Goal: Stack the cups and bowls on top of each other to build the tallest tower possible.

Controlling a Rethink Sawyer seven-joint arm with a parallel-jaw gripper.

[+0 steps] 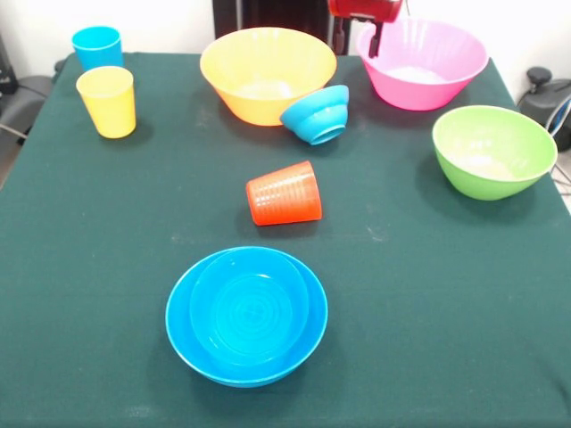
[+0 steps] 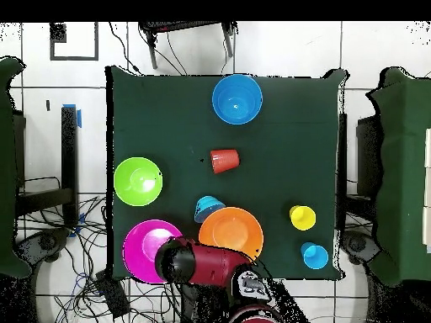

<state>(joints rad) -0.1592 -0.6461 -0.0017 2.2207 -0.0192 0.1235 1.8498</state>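
Up by the pink bowl [image 1: 421, 64] rim: red gripper [image 1: 375, 40], can't tell if pinched or wide. Nearby, small blue bowl [image 1: 317, 114] tipped against yellow-orange bowl [image 1: 266, 71].

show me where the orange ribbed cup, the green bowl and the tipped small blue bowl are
orange ribbed cup [image 1: 284, 193], front view, on its ribbed side
green bowl [image 1: 493, 150], front view, on its inner wall
tipped small blue bowl [image 1: 314, 111], front view, on its outer wall

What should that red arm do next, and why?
Probably lower the gripper onto the pink bowl's rim to grasp it: it hovers right over that rim, and the bowl sits alone on the table, away from the nested blue bowls that could start the stack.
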